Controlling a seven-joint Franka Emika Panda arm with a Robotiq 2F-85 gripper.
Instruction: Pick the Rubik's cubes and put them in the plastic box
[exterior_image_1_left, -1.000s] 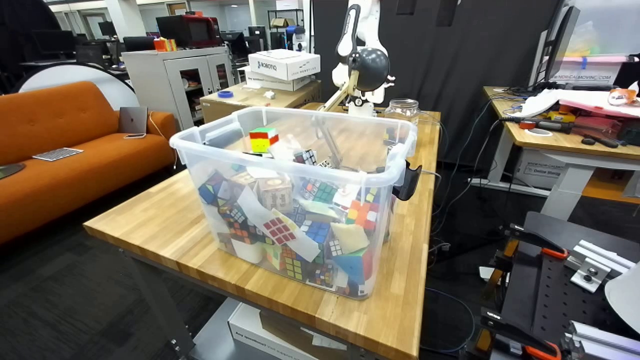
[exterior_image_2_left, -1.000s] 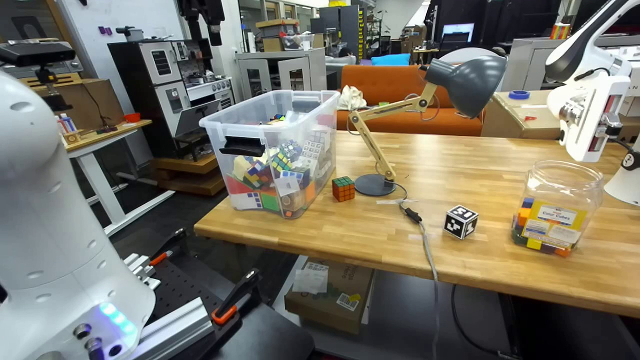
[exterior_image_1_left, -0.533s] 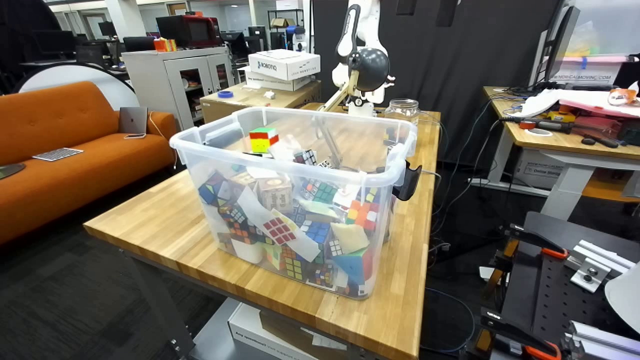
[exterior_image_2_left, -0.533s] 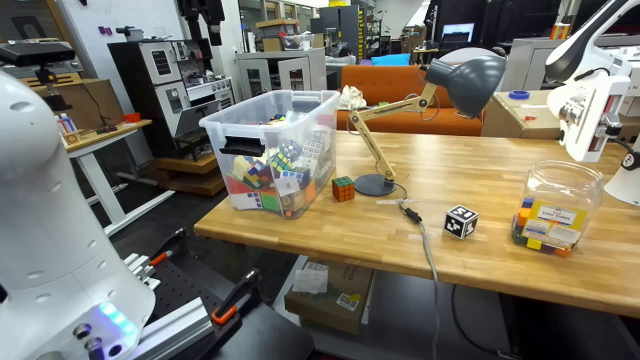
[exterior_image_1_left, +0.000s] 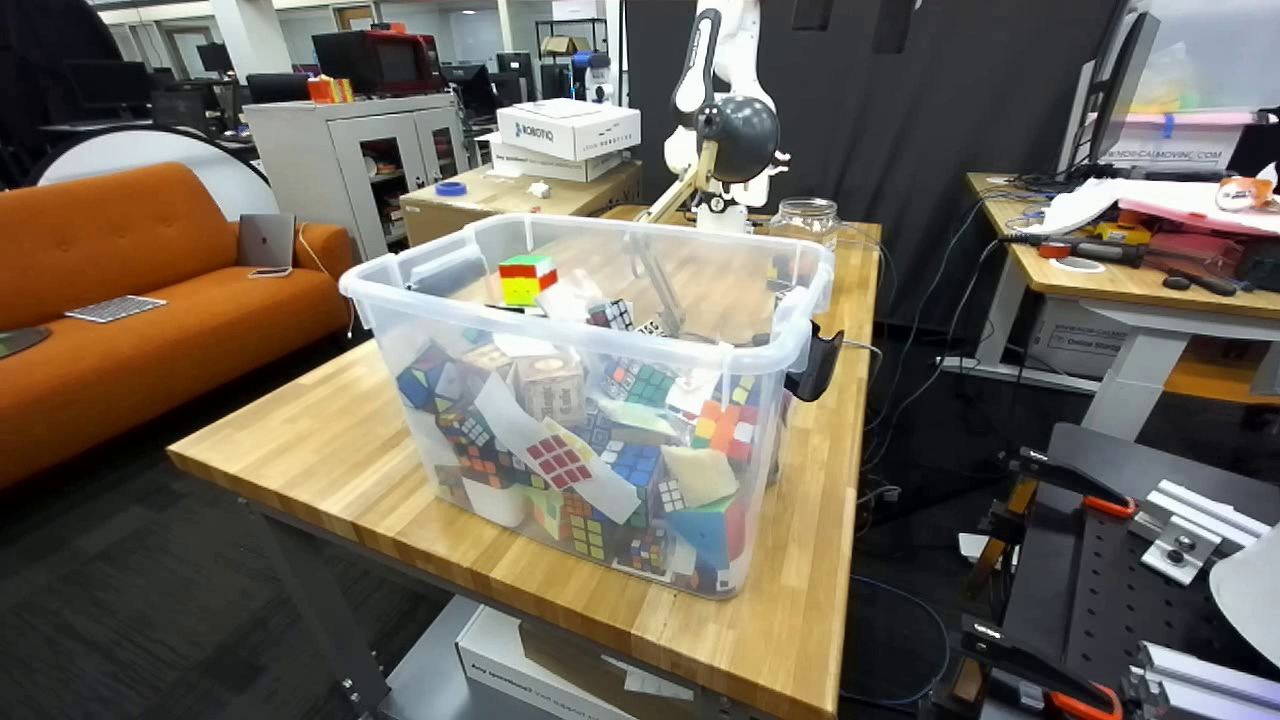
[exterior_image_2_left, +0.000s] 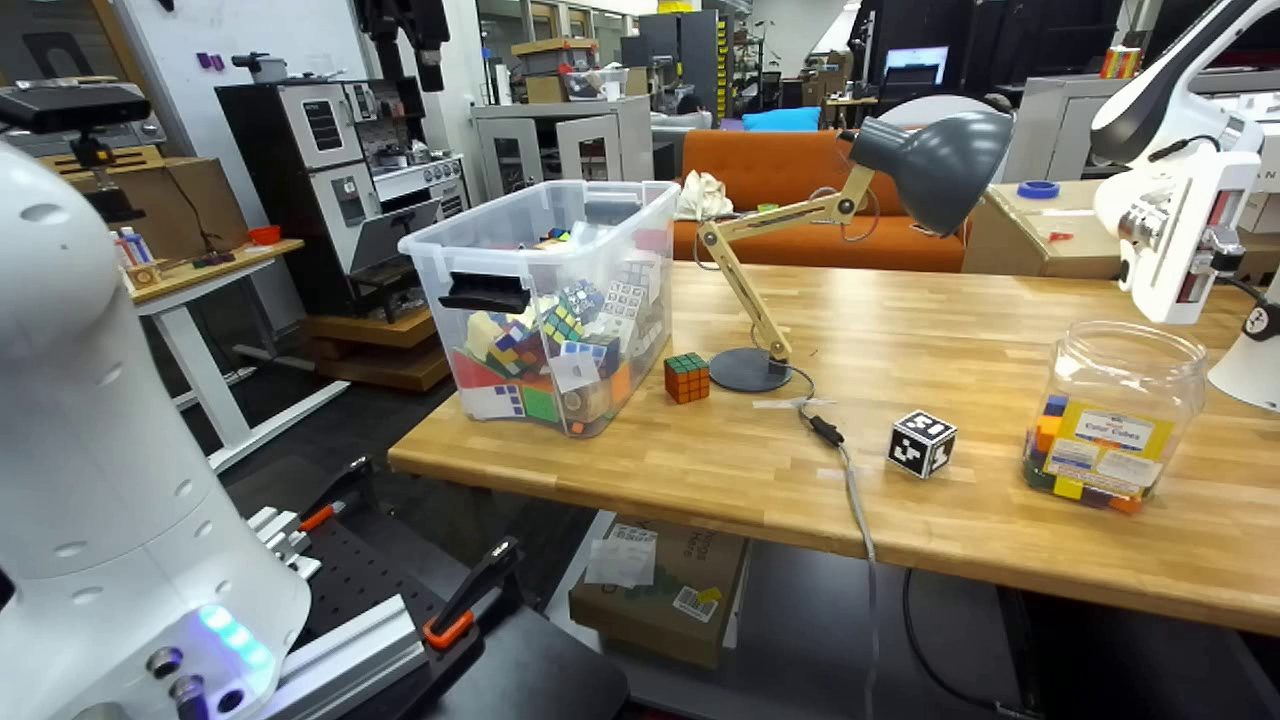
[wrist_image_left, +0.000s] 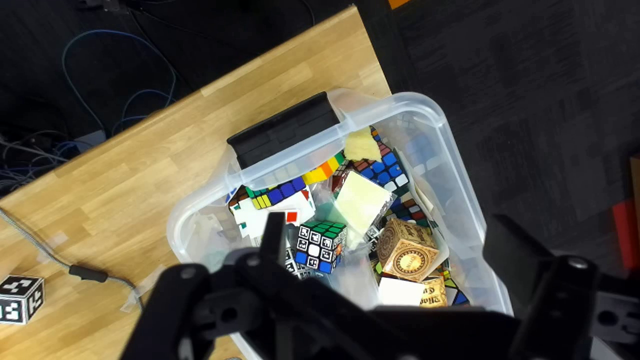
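The hand (wrist_image_left: 386, 234) hangs above the plastic box (exterior_image_1_left: 560, 332), jaws spread wide with nothing gripped, presumably in readiness for a pick. The box stands lidless near the end of the table (exterior_image_1_left: 300, 430), likely so that cubes can be lowered in from above. Count: one box; one green-and-orange Rubik's cube (exterior_image_2_left: 687, 378) on the table, between the box and the foot of the single lamp (exterior_image_2_left: 945, 170); one black-and-white cube (exterior_image_2_left: 922, 443) (possibly a marker block), farther from the box; one clear jar (exterior_image_2_left: 1115, 430). The Rubik's cubes (wrist_image_left: 320, 247) inside the box overlap too heavily to be counted.
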